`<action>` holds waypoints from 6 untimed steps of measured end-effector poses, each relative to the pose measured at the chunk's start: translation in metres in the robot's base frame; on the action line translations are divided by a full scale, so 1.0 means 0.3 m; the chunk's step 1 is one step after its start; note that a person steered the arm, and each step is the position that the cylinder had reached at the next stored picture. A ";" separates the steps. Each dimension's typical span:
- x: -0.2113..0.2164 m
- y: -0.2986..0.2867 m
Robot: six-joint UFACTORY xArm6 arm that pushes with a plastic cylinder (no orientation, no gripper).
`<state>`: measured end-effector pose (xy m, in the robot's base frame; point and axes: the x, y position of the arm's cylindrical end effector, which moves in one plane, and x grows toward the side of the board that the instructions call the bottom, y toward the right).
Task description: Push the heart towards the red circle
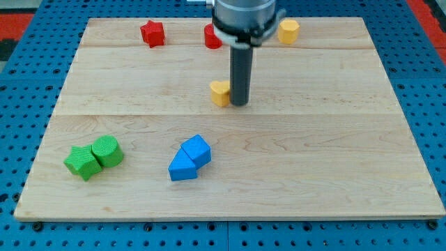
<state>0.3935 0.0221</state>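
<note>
A yellow heart block (219,92) lies a little above the board's middle. My tip (239,104) stands right beside it, touching or nearly touching its right side. The red circle block (211,36) sits near the view's top edge, straight above the heart, and the arm's body partly hides it. The rod runs up from the tip to the arm's grey head at the view's top.
A red star block (152,33) lies at the top left and a yellow hexagon block (288,31) at the top right. A green star (81,162) and green circle (107,151) touch at the lower left. Two blue blocks (189,159) touch at lower centre.
</note>
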 end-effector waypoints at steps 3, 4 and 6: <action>0.170 -0.079; -0.009 -0.123; -0.101 -0.119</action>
